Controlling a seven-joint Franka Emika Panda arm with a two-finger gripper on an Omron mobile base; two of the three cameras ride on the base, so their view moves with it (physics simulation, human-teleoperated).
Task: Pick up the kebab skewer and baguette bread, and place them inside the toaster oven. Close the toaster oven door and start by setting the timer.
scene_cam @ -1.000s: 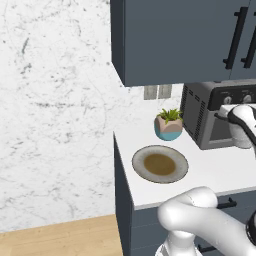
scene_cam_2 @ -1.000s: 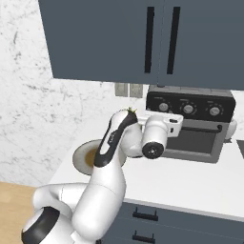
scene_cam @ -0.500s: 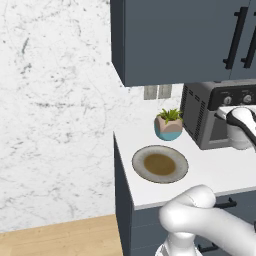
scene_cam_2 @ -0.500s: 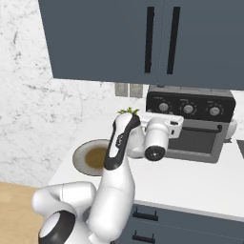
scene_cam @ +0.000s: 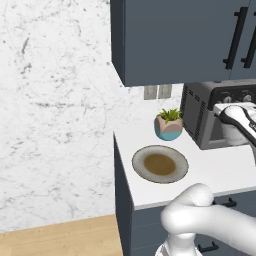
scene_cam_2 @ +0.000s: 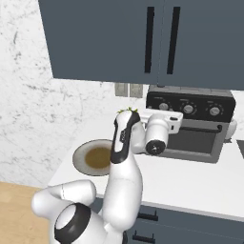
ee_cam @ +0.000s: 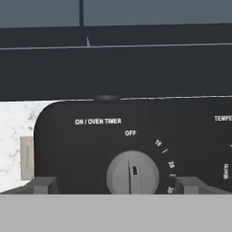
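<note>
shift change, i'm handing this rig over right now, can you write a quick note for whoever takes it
Gripper: open, empty, facing the toaster oven's control panel with the timer knob between its fingertips, not yet closed on it.
Toaster oven door: looks shut in the right base view.
Kebab skewer and baguette bread: presumably inside the oven; the window is too dark to confirm.
Plate on the counter beside the potted plant carries no food.
Done: door appears closed.
Left: the knob's pointer sits at OFF, so grip it and turn it toward the minute marks to start the timer.
</note>
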